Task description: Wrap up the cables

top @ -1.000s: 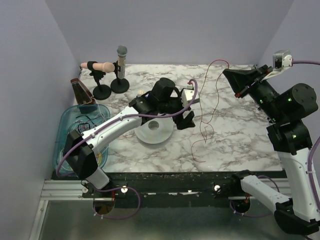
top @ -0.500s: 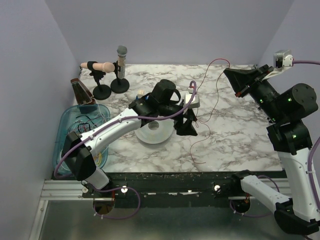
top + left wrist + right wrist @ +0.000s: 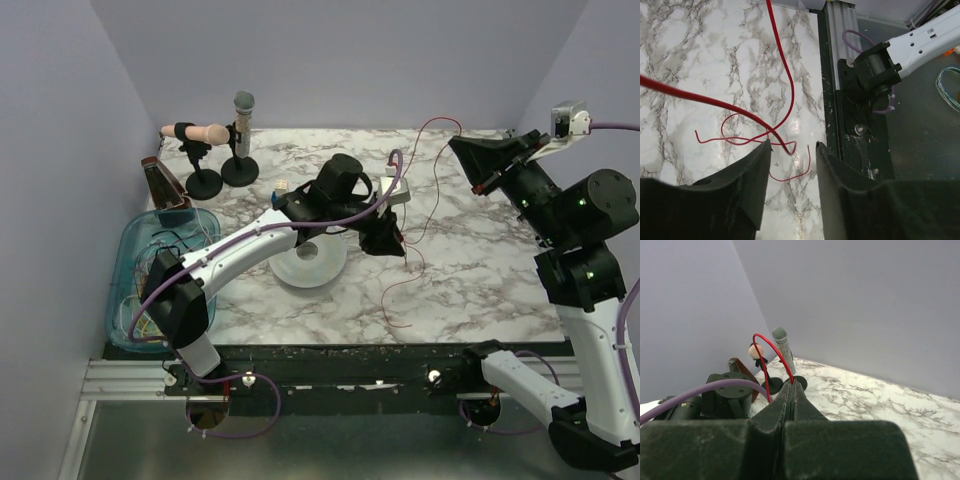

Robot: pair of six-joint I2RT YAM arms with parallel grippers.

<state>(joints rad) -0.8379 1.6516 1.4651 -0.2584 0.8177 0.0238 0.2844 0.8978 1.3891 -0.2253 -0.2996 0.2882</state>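
With right gripper (image 3: 791,386) pinching thin dark red cable (image 3: 788,80), centre half-open left gripper (image 3: 793,146) over its slack before closing.

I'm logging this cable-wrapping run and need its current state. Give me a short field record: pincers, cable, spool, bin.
right pincer: shut on the red cable, raised at the far right
left pincer: open, over the cable's loose loops
red cable: arcs from the right pincer down onto the marble table
spool: flat on the table, under the left arm
blue bin: left table edge, holds more thin wires
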